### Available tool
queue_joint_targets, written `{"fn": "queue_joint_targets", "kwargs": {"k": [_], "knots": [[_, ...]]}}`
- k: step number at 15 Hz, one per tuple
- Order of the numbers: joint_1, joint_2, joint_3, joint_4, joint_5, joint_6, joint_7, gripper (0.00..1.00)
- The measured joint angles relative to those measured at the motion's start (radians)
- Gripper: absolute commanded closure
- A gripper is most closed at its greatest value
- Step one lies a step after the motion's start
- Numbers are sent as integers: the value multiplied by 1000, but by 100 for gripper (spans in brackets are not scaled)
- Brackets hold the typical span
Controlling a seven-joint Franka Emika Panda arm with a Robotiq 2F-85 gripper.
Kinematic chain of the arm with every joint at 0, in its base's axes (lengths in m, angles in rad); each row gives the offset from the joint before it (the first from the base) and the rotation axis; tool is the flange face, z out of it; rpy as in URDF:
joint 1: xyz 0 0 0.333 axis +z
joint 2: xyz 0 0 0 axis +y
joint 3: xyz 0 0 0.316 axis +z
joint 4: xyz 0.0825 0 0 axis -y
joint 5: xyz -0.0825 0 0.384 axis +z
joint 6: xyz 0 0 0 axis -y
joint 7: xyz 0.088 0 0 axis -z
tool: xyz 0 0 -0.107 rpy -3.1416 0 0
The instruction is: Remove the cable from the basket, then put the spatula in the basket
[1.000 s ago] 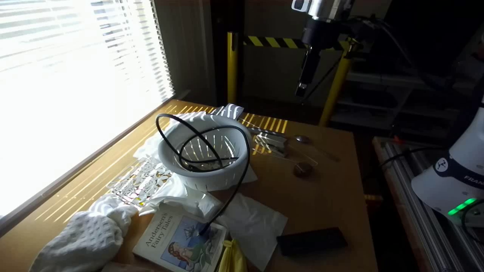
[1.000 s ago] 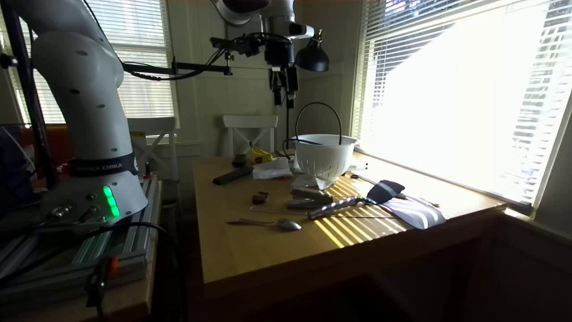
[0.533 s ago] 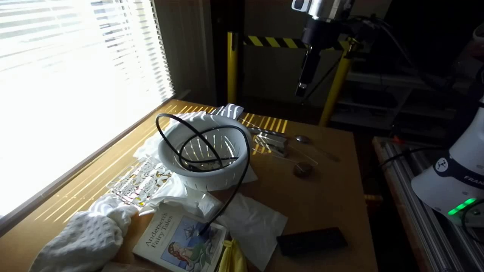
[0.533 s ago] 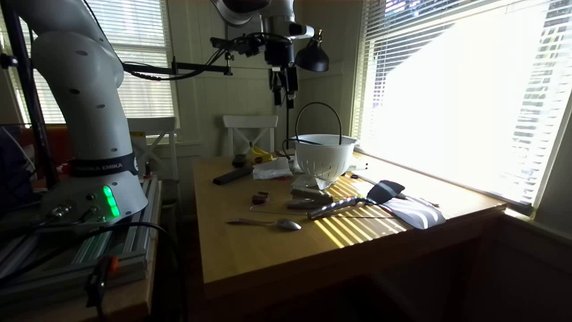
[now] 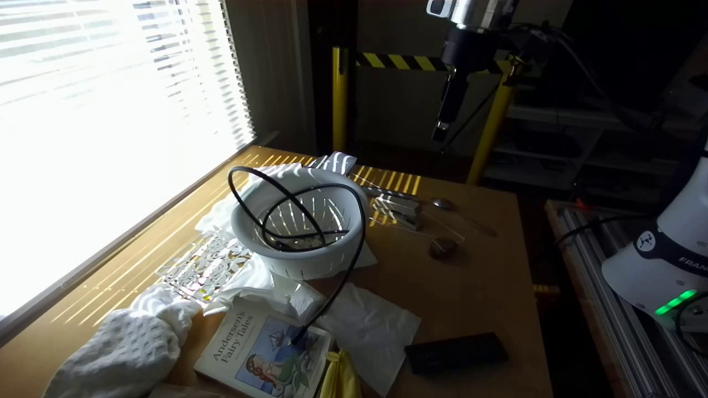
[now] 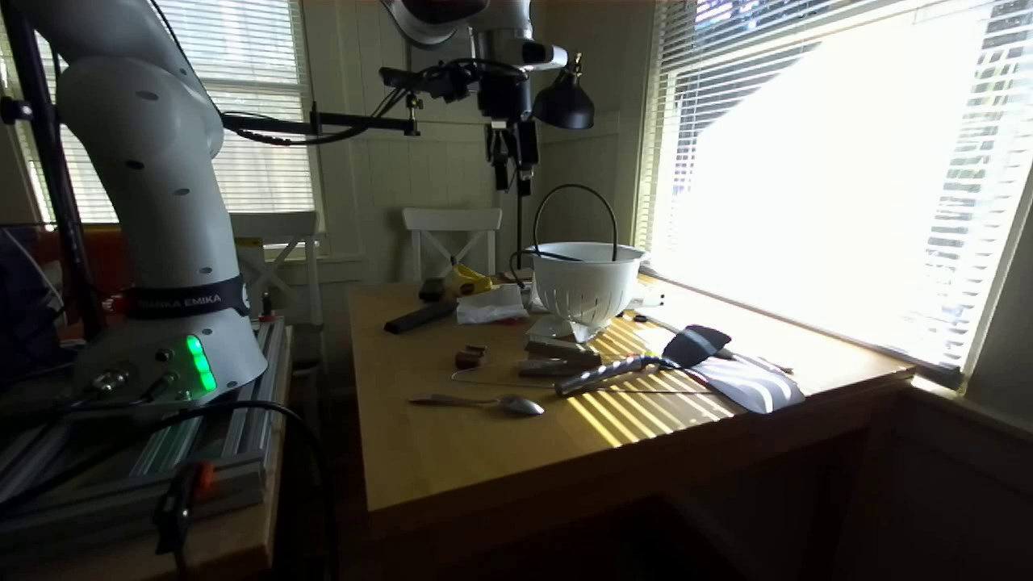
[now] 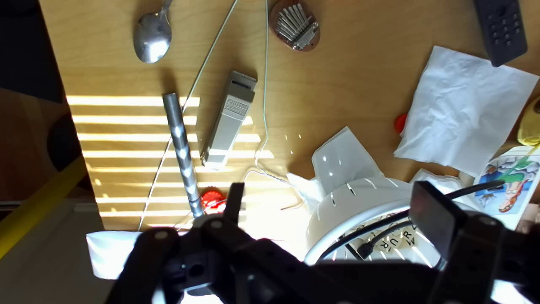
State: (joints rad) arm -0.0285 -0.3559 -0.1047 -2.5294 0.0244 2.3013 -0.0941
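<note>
Wrist view — the gripper (image 7: 329,205) has its jaws wide apart, the black cable (image 7: 476,189) partly inside the white basket (image 7: 344,211).

The white arm (image 6: 172,218) has a black "FRANKA EMIKA" band (image 6: 190,300), green lights (image 6: 201,362) and a black, 2-fingered claw (image 6: 513,179).

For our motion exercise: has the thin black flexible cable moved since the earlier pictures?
No: in both exterior views, the cable keeps its place relative to the brown wooden table.
</note>
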Motion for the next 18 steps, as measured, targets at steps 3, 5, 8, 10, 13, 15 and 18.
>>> {"fn": "queue_joint_targets", "kwargs": {"k": [3, 5, 8, 10, 13, 15, 18], "knots": [[0, 0, 0, 0, 0, 0, 0, 0], [0, 0, 0, 0, 2, 1, 3, 0], [3, 0, 8, 11, 14, 73, 18, 0], [6, 5, 21, 45, 19, 118, 55, 0], [7, 36, 50, 129, 20, 140, 118, 0], [8, 73, 74, 196, 20, 140, 159, 0], [22, 153, 104, 298, 20, 138, 166, 0]]}}
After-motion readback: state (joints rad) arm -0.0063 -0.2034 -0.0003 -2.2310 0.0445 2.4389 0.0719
